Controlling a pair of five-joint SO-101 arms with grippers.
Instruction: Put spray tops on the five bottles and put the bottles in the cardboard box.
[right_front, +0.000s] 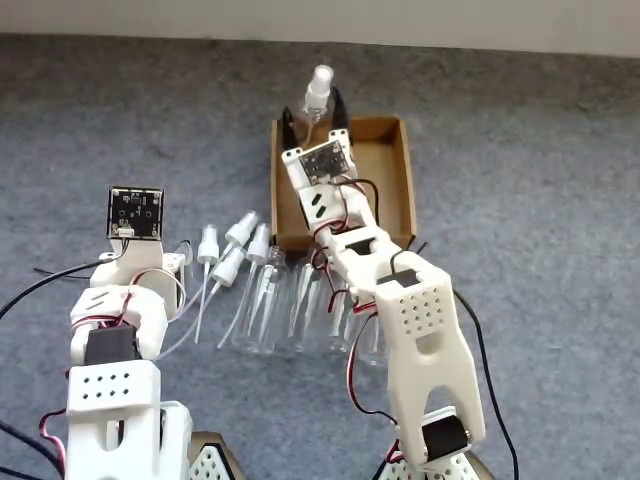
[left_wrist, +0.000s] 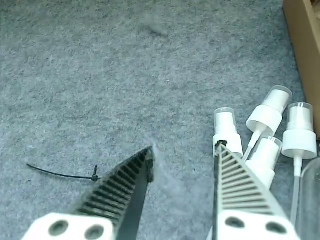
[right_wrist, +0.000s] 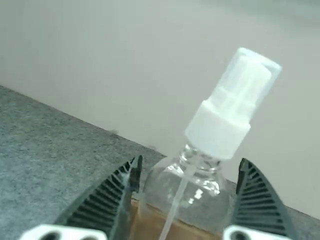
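Standing at the far end of the box (right_front: 408, 180), the capped bottle (right_front: 319, 92) is sitting inside the right gripper (right_wrist: 190, 164); clamped or let go, can't tell. It's looking top-heavy, so a careless pull-back could be tipping it over the wall. The left gripper (left_wrist: 184, 148) is hanging spread wide just beside the loose tops (left_wrist: 265, 117), risking a nudge.

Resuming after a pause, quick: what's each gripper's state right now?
Left gripper: open, empty.
Right gripper: around the capped bottle; whether it grips cannot be told.
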